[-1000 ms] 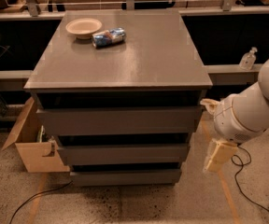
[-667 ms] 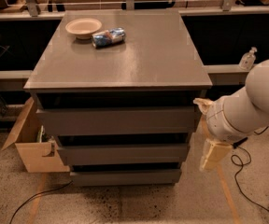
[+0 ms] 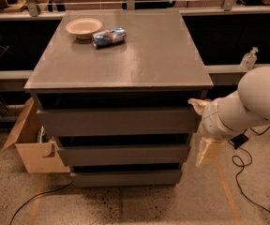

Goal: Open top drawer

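The grey cabinet has three stacked drawers. The top drawer [image 3: 118, 121] is the widest, with a plain flat front and no handle, and a dark gap shows above it under the cabinet top [image 3: 125, 55]. My gripper [image 3: 202, 128] is at the cabinet's right side, level with the top and middle drawers. Its two cream fingers are spread apart and hold nothing. The upper finger [image 3: 197, 105] is at the top drawer's right end; the lower finger [image 3: 208, 152] hangs beside the middle drawer [image 3: 123, 154].
A cream bowl [image 3: 84, 27] and a crushed blue can [image 3: 108, 37] lie on the cabinet top at the back left. A cardboard box [image 3: 32, 144] stands left of the cabinet. Cables [image 3: 240, 172] run on the floor to the right. A bottle [image 3: 249, 59] stands on the shelf behind.
My arm and gripper have moved left, closer to the cabinet's right side. The drawers, bowl and can have not moved.
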Available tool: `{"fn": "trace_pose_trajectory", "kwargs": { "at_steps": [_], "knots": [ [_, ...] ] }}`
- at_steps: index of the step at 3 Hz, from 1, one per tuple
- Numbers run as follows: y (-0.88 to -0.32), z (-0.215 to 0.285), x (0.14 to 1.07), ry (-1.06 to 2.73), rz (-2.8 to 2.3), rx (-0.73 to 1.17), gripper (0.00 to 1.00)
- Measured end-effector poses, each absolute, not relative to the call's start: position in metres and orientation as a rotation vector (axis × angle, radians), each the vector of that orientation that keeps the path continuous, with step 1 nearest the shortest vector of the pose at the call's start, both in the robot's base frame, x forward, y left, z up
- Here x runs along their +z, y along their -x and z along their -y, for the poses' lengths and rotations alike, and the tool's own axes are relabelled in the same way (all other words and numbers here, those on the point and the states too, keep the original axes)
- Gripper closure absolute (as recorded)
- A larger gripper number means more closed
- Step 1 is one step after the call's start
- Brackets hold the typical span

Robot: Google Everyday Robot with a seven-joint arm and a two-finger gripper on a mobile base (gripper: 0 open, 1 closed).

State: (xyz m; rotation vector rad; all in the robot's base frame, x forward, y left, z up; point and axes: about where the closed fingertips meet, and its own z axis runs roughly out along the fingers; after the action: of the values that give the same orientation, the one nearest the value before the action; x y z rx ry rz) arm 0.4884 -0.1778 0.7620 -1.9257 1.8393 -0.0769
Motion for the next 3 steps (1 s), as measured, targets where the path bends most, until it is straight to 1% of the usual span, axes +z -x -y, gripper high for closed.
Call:
{"fn": "trace_pose_trajectory", "kwargs": {
  "at_steps": [1, 3],
  "knots": [
    [-0.503, 0.175, 0.743, 1.934, -1.803, -0.070, 0.00],
    [-0.534, 0.150, 0.714, 2.006, -1.736, -0.116, 0.00]
  ]
}}
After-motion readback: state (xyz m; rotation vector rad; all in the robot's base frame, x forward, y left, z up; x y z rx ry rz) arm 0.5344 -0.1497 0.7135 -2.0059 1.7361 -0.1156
